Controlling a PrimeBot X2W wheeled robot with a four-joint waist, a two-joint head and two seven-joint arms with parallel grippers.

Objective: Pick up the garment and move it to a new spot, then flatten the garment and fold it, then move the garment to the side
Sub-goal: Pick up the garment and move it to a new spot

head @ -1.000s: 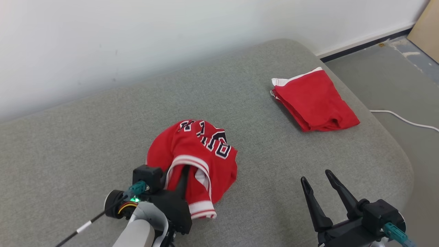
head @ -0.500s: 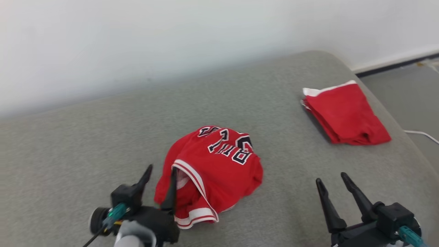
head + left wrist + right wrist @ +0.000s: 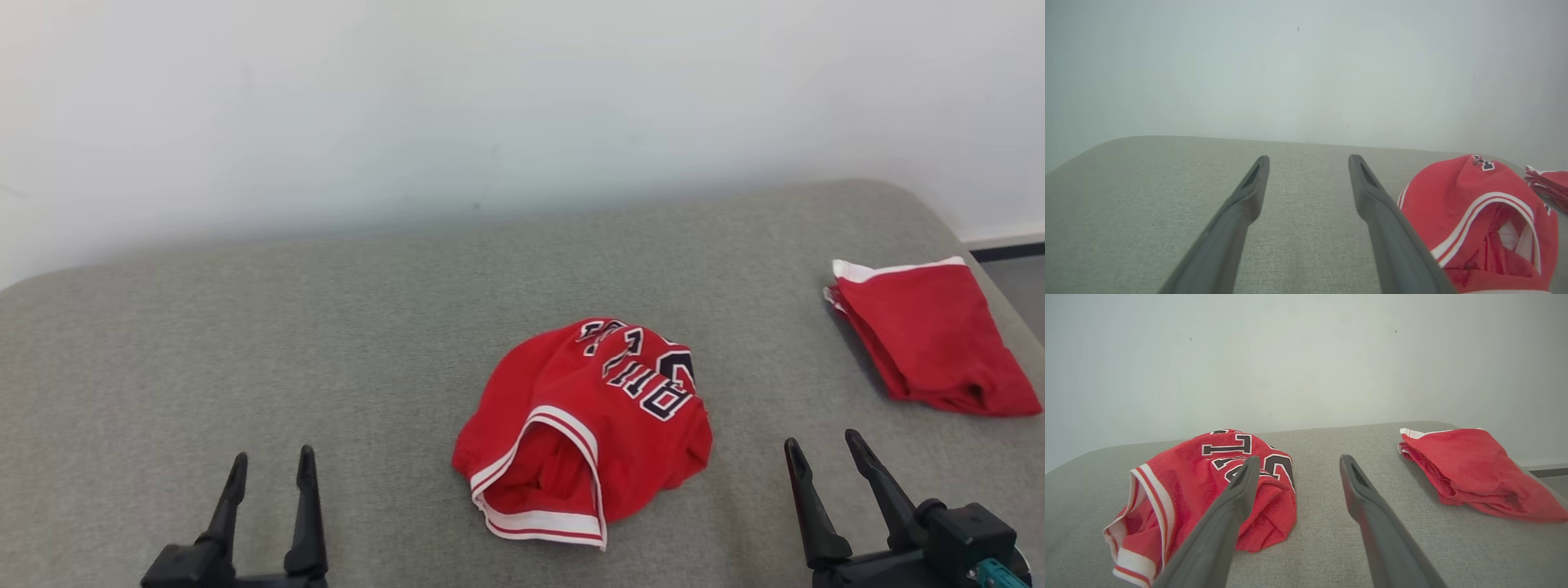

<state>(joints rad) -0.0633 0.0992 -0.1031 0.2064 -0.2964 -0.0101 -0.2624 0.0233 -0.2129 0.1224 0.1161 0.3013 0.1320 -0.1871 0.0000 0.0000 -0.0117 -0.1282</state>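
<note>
Spreading across most of the head view, a grey woven upholstered surface [image 3: 245,343] with rounded corners runs back to a plain white wall [image 3: 490,98], which bears a few faint specks and scuffs. At the far right the cushion's edge curves down, and past it show a dark baseboard [image 3: 1008,249] and a strip of grey floor [image 3: 1024,286]. The fabric looks smooth and flat, with a fine weave that is clear in both wrist views. A red jersey [image 3: 588,425] lies bunched in a low heap somewhat right of the surface's middle. Its dark, white-edged lettering faces up on the far side, and an opening trimmed in white and red stripes gapes toward the robot. A folded red garment [image 3: 931,343] with a white band along its far edge rests near the right-hand edge, well apart from the jersey. The left gripper [image 3: 273,454] stands at the lower left with its two dark fingers spread wide and nothing between them, over bare cushion and clear of the jersey. The right gripper [image 3: 820,441], at the lower right, is likewise spread wide and holds nothing, its fingers pointing at the stretch of cushion between the jersey and the folded garment.
</note>
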